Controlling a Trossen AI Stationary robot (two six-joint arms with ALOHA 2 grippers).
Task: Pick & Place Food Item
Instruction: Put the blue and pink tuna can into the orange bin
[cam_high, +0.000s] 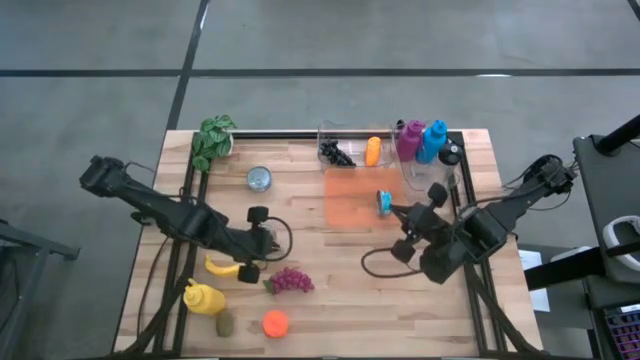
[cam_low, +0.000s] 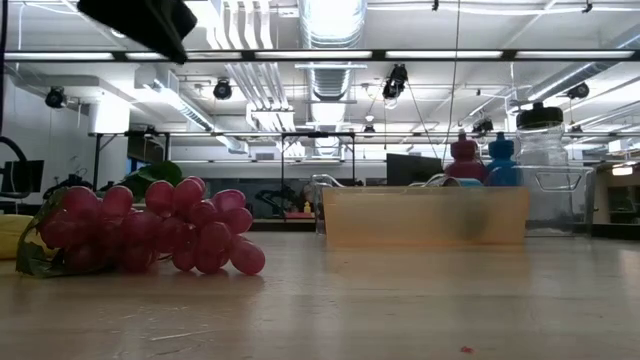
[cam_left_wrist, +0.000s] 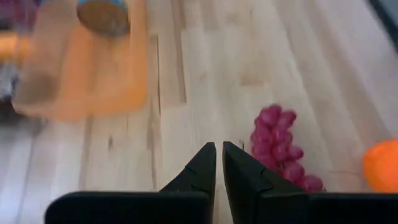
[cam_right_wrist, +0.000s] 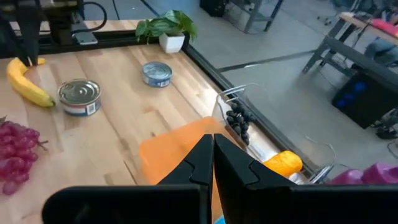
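Grapes (cam_low: 150, 230), glossy purple-red and bunched on a green leaf, fill the low view's foreground on the pale planked worktop (cam_high: 330, 290); that view shows the cluster's left edge whole. Beyond them stands a translucent orange tray (cam_low: 425, 215), with a blurred dark shape showing through its wall. From above, a small tin can (cam_high: 384, 202) lies at that tray's right edge, just ahead of the right gripper (cam_high: 400, 212), whose fingers are pressed together and empty. No label on it can be read. Left gripper (cam_high: 270, 238) hangs closed, holding nothing, above another tin can near the banana (cam_high: 224, 267) and grapes. An orange fruit (cam_left_wrist: 382, 165) is cut off in the left wrist view.
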